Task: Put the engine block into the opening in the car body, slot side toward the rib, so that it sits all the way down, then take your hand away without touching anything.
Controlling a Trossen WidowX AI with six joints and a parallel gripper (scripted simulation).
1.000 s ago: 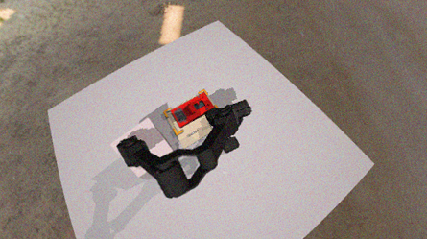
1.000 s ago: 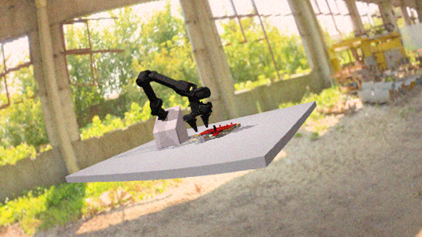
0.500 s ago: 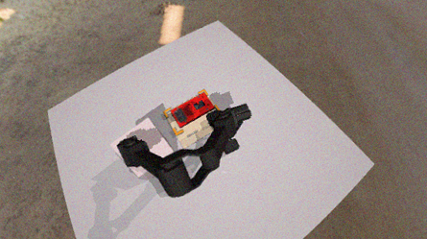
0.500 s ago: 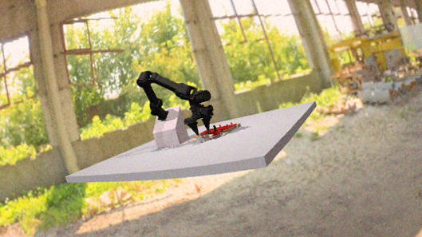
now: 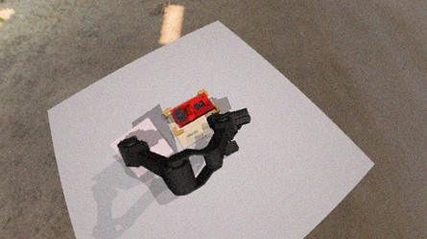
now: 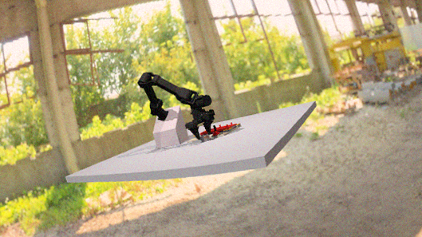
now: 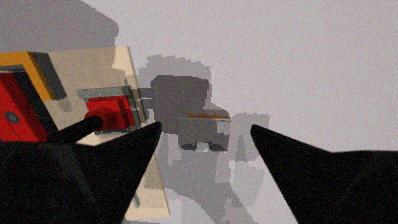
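The grey engine block point(image 7: 192, 131) lies on the table in the wrist view, ahead of and between my fingertips, with a thin orange-brown strip along its far edge. My gripper point(image 7: 206, 127) point(image 6: 205, 135) is open, low over the table beside the board, with nothing between the fingers. The red car body point(image 5: 191, 109) point(image 6: 225, 127) point(image 7: 10, 95) sits between orange corner brackets and has dark openings in its top. The wrist view shows only its near end at the left. The rib cannot be made out. The arm hides the block in the top view.
The cream board point(image 5: 190, 137) point(image 7: 65, 65) lies just left of the fingers in the wrist view. A small red part point(image 7: 117, 114) with a black peg stands on it in a grey holder, close to the left finger. The pale arm base point(image 6: 168, 131) stands behind.
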